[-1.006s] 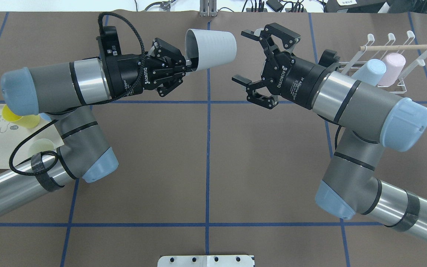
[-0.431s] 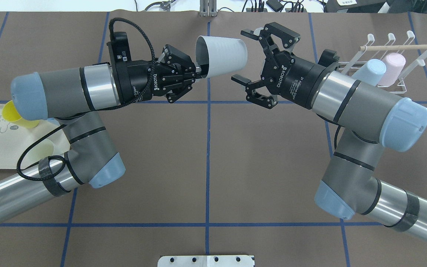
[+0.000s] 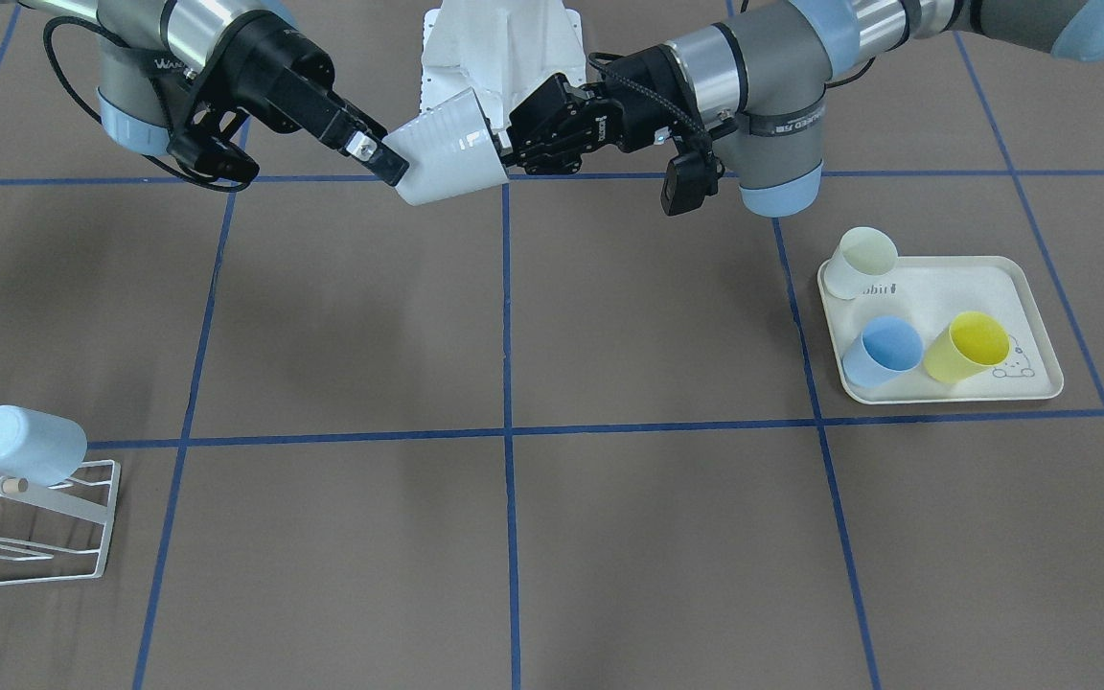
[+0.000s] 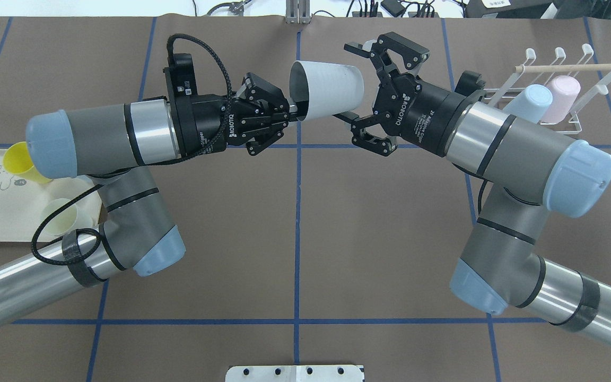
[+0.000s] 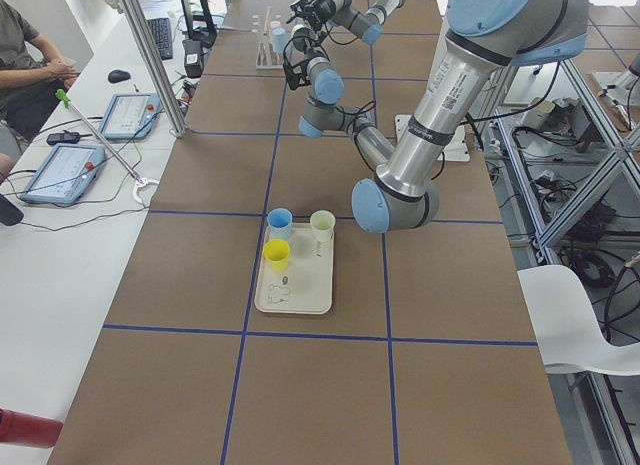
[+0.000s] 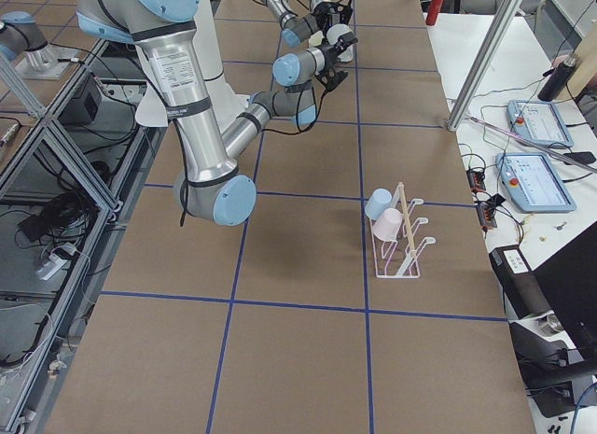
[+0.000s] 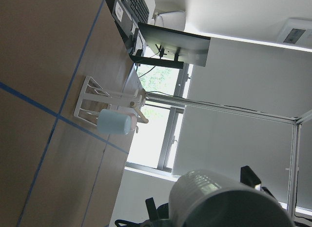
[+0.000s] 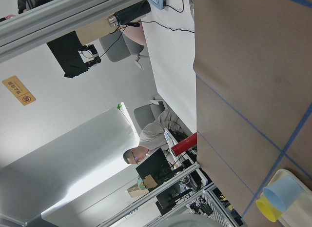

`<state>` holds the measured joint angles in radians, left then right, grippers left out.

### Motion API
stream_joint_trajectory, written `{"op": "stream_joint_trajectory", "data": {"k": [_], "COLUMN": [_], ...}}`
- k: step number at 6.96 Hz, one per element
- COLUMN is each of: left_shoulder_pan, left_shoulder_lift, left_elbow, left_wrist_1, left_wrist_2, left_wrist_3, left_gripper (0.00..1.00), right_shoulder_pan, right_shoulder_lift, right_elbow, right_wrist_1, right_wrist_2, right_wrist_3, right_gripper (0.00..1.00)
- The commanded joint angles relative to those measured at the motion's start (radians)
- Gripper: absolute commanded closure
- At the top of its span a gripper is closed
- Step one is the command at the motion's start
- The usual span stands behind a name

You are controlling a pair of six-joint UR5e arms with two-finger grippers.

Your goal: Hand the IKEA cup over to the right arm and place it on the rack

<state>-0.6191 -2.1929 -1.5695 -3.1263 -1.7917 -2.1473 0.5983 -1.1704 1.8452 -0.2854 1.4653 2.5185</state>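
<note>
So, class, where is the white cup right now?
In the overhead view the white cup is held sideways above the table's far centre, its rim pinched by the left gripper and its base between the open right gripper's fingers.

Your cream tray [image 3: 983, 287], rabbit print at 1 corner, holds 3 upright cups: pale cream cup [image 3: 863, 261] at tray corner, blue cup [image 3: 885, 350] and yellow cup [image 3: 969, 345] just beside each other. Brown table [image 3: 657, 537] carries blue tape lines [image 3: 506, 316]. On your white side bench [image 5: 60, 255]: 2 tablets [image 5: 125, 115], mouse [image 5: 119, 76], red cylinder [image 5: 25, 428]. Person [image 5: 25, 55] sits there.
</note>
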Motion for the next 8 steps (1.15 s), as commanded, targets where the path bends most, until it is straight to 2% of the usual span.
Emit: {"op": "stream_joint_trajectory", "data": {"k": [1,2,3,4,5,6,8], "left_shoulder_pan": [0.004,0.004,0.004,0.004,0.002,0.002,-0.001], "left_shoulder_lift": [-0.001,-0.001,-0.002,-0.002,-0.002,-0.004,-0.007], "left_elbow": [0.000,-0.001,-0.004,-0.004,-0.006,-0.006,-0.007], "left_wrist_1": [-0.001,-0.001,0.000,0.003,0.006,0.008,0.014], "left_wrist_2": [0.000,0.000,0.000,0.000,0.000,0.000,0.000], "left_wrist_3": [0.001,0.000,-0.002,-0.002,-0.002,-0.003,-0.002], "left_gripper": [1.00,1.00,0.91,0.74,0.23,0.09,0.09], "right_shoulder_pan": [-0.002,-0.002,0.000,-0.002,-0.002,-0.002,0.001], "right_shoulder_lift": [0.000,-0.002,-0.005,-0.014,-0.018,-0.018,-0.018], "right_elbow": [0.000,0.000,0.002,0.000,-0.003,-0.001,0.002], "right_wrist_1": [0.000,0.000,0.000,0.024,0.047,0.048,0.048], "right_wrist_2": [0.001,0.001,0.001,-0.003,-0.006,-0.006,-0.014], "right_wrist_3": [-0.003,-0.004,-0.010,-0.015,-0.017,-0.017,-0.020], "right_gripper": [0.31,0.73,1.00,1.00,1.00,1.00,1.00]}}
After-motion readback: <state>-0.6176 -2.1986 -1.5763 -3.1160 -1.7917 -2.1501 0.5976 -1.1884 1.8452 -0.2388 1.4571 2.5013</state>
